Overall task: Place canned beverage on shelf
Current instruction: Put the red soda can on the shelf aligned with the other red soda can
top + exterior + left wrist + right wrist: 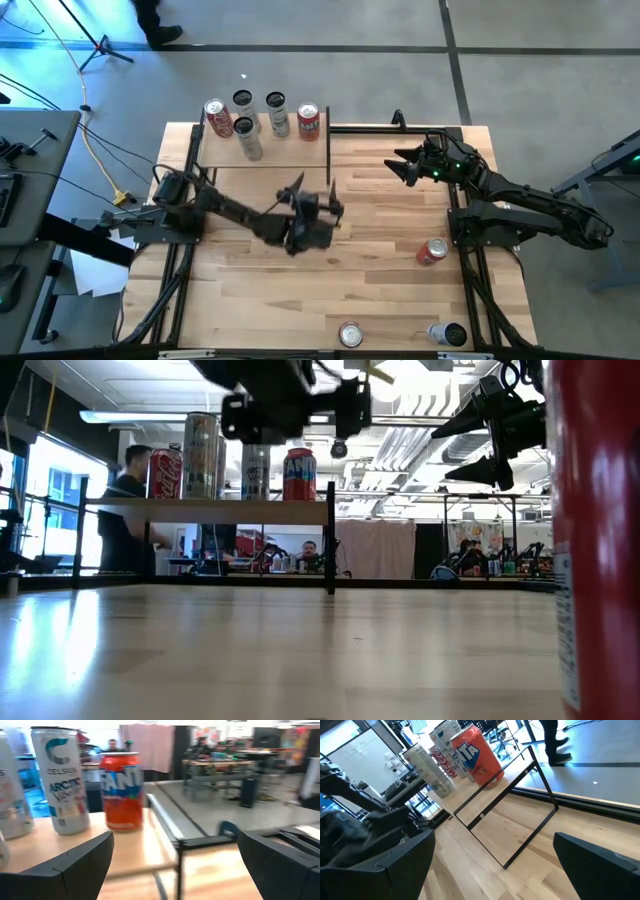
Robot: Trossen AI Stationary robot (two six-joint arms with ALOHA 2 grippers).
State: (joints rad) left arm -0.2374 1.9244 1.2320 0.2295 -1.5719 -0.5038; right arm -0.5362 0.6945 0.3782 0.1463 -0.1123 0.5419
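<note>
Our left gripper's fingers stand wide apart and hold nothing, and the right gripper's fingers are spread just as wide and just as empty. The shelf sits at the far left of the table, raised on black posts, and it carries five cans: a red cola can at the left end, three pale slim ones and an orange soda can at the right end, close to the shelf's right edge. Our left gripper hangs in the air just near of that right end, while the right gripper hovers high over the far right of the table, well apart from any can. Three cans are not yet shelved: a red one standing upright on the right, and two near the front edge, the other toward the right corner, which stands upright too. We judge the main risks to be these: a standing can may tip over as fingers close on it; an arm swinging in may catch the corner post; and the free room on the shelf is narrow, so a new can set down carelessly could knock the orange soda can or its neighbours over, or off the edge.
</note>
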